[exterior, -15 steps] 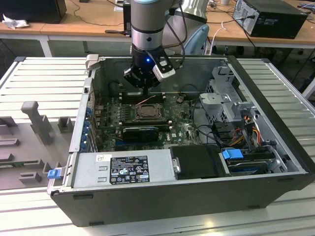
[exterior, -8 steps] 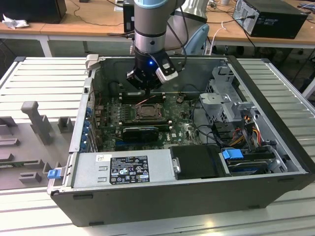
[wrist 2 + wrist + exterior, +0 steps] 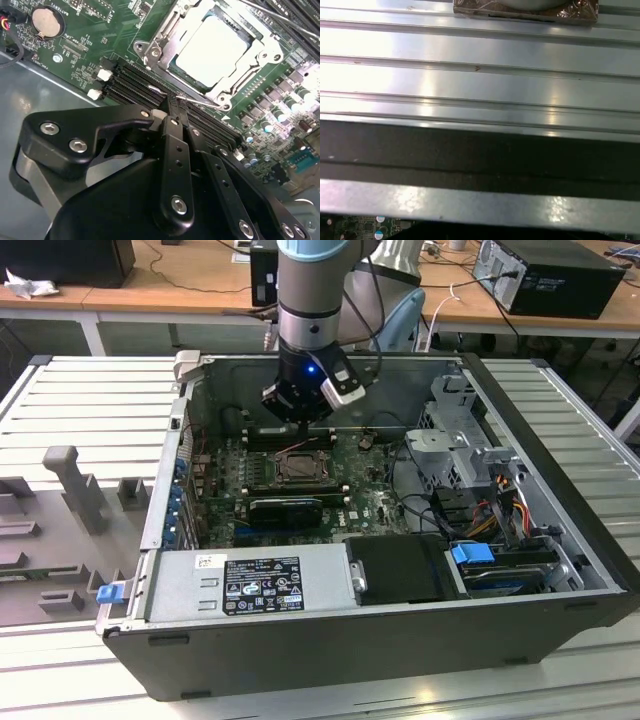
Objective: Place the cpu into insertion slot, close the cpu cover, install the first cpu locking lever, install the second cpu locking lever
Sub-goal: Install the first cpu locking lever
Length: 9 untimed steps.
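We hold our end effector (image 3: 172,107), fingers together and empty, beside the cpu cover (image 3: 167,37); cpu (image 3: 212,50) sits seated beyond.

I note even overhead light; glare washes out the cpu (image 3: 212,47) and the ribbed table (image 3: 470,80); foreground gripper (image 3: 172,112) is soft.

From my seat the gripper (image 3: 303,400) hangs over the memory slots (image 3: 131,85), just beside the socket (image 3: 298,466). Above the socket I see open room. The black card (image 3: 285,510) crowds its near side, cables (image 3: 415,502) and the drive cage (image 3: 462,430) block the exterior view's right.
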Each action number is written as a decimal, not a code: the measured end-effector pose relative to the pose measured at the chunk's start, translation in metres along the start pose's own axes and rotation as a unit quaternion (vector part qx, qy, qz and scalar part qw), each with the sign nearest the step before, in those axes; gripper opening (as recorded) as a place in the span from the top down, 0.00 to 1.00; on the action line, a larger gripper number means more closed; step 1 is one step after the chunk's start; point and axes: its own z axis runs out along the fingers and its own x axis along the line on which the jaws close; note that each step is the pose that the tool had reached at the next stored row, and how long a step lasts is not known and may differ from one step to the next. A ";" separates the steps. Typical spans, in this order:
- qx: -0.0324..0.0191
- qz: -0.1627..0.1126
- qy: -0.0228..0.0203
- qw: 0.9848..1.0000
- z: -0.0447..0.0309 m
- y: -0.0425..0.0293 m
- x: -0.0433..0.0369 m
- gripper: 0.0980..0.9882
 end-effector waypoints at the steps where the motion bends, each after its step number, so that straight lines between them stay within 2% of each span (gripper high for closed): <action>1: 0.000 -0.001 0.000 1.000 0.0004 -0.0001 -0.0006 0.99; 9: 0.000 -0.002 0.000 1.000 0.0052 -0.0010 -0.0096 0.99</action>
